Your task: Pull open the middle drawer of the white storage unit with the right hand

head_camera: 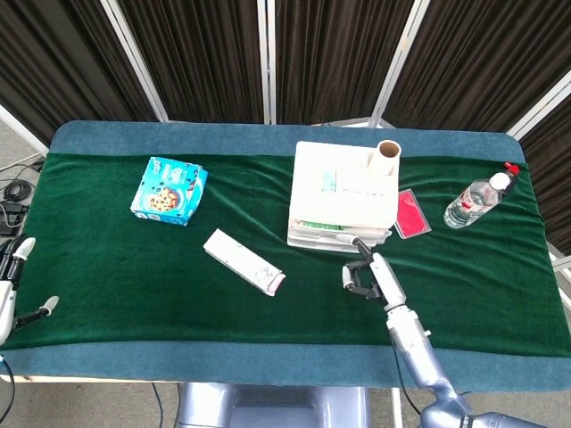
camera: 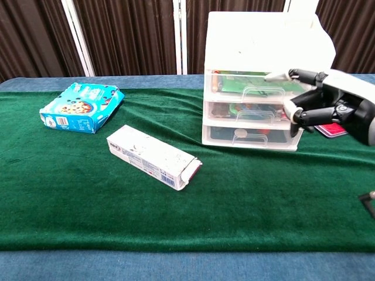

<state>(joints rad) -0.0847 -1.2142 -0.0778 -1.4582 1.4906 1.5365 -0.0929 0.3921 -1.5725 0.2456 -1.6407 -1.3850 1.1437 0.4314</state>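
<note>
counter: green cloth, blue border | backdrop: dark curtains | white storage unit right of centre, middle drawer shut | right hand curled, empty, beside it | left hand fingers apart at counter edge

Two cameras, one counter
Head view is looking steeply down from afar; chest view is facing forward, low and close; both are sharing the green cloth-covered counter.

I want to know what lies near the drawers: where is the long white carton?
In the head view the long white carton lies flat on the green cloth, left of the white storage unit and nearer the front edge than the blue cookie box.
</note>
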